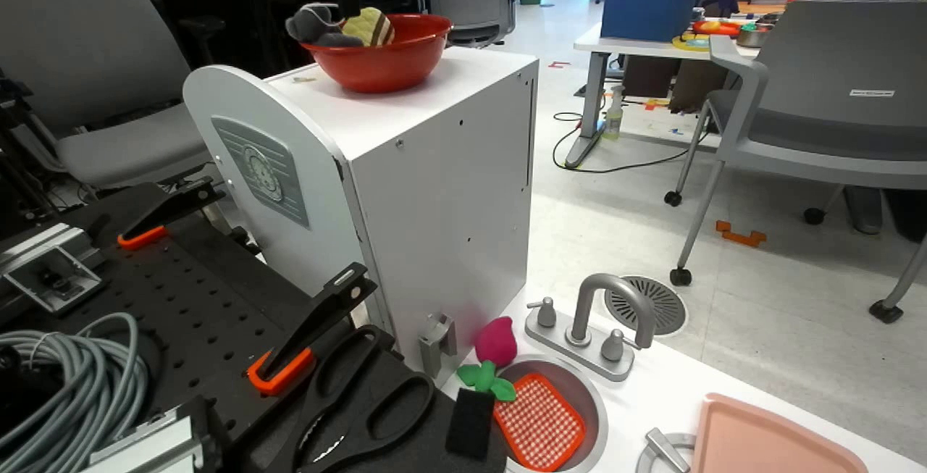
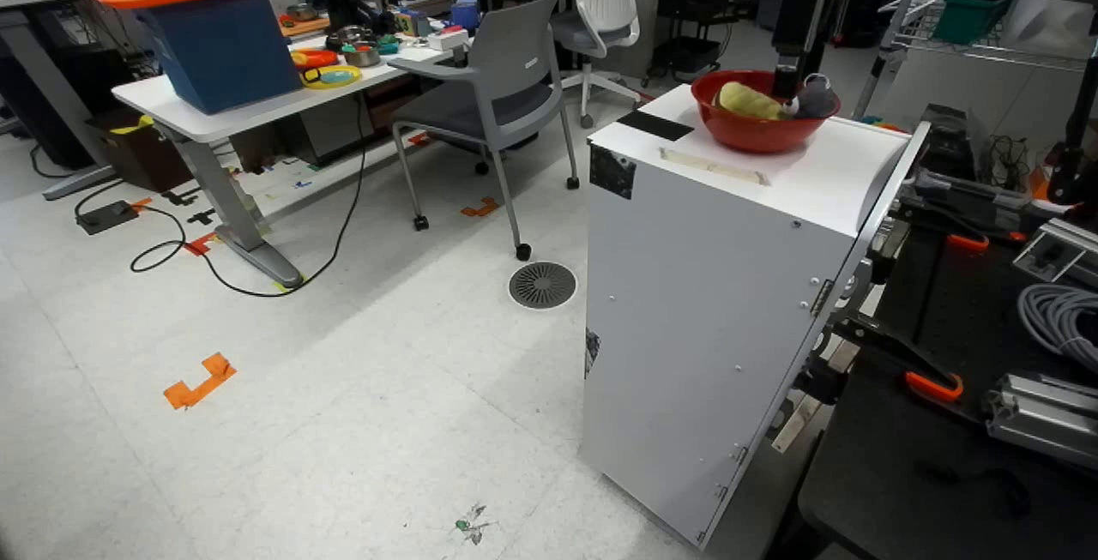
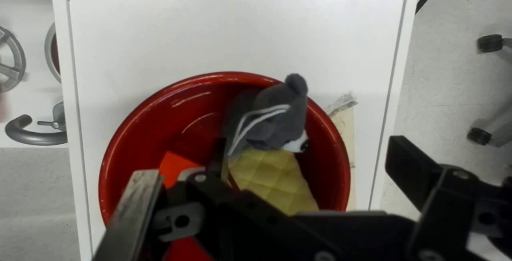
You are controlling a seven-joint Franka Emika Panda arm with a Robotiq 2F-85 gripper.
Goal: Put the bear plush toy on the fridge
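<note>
1. One bear plush toy (image 3: 280,125) lies in the red bowl (image 3: 140,133) on the fridge (image 3: 240,29), wrist-view centre.
2. The tool (image 2: 785,86) is spread wide, nothing visibly gripped.
3. Grasping, lifting out and placing seemingly remain.

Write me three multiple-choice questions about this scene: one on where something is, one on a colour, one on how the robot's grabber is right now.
1. Where does the red bowl stand?
A. In the sink
B. On top of the fridge
C. On a chair

2. What colour is the head of the bear plush toy?
A. Grey
B. Green
C. Pink

3. What state is the gripper in?
A. Shut on the plush toy
B. Shut and empty
C. Open

Right letters:
1: B, since both exterior views show the bowl on that flat white top.
2: A, since the wrist view shows grey fabric there.
3: C, since the wrist view shows a wide gap between its fingers.
</note>
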